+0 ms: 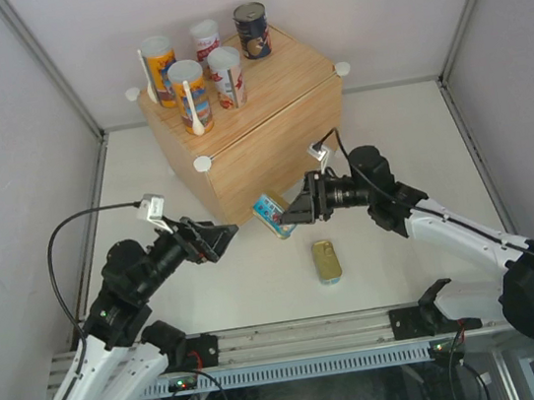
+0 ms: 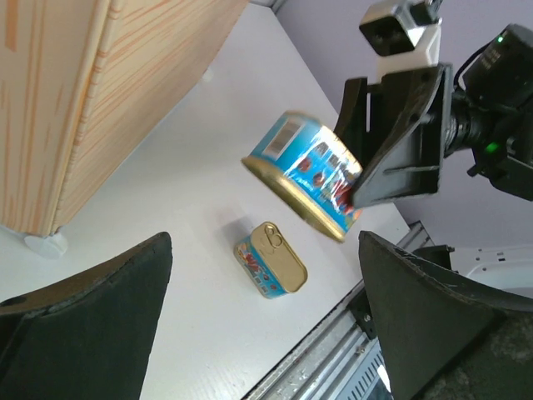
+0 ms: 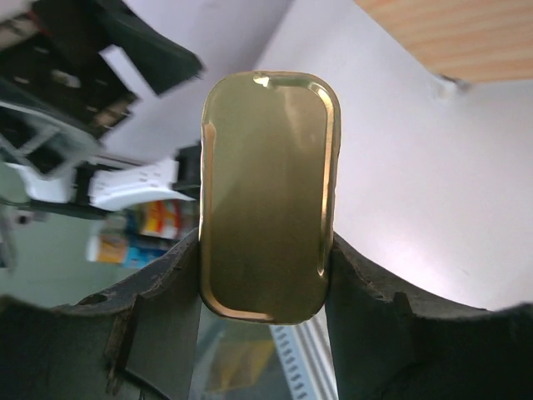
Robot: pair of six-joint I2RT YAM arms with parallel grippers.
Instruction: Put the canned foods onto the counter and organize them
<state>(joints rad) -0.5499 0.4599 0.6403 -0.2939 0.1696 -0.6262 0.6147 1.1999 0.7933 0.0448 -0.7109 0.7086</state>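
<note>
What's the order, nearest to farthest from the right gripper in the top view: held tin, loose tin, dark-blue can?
1. Held tin, between the right gripper's jaws.
2. Loose tin, on the table, toward the arm bases.
3. Dark-blue can, far back on the counter.

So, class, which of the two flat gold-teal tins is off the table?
The gold-teal tin clamped in the right gripper, in mid-air beside the counter; the other tin lies on the table, untouched.
</note>
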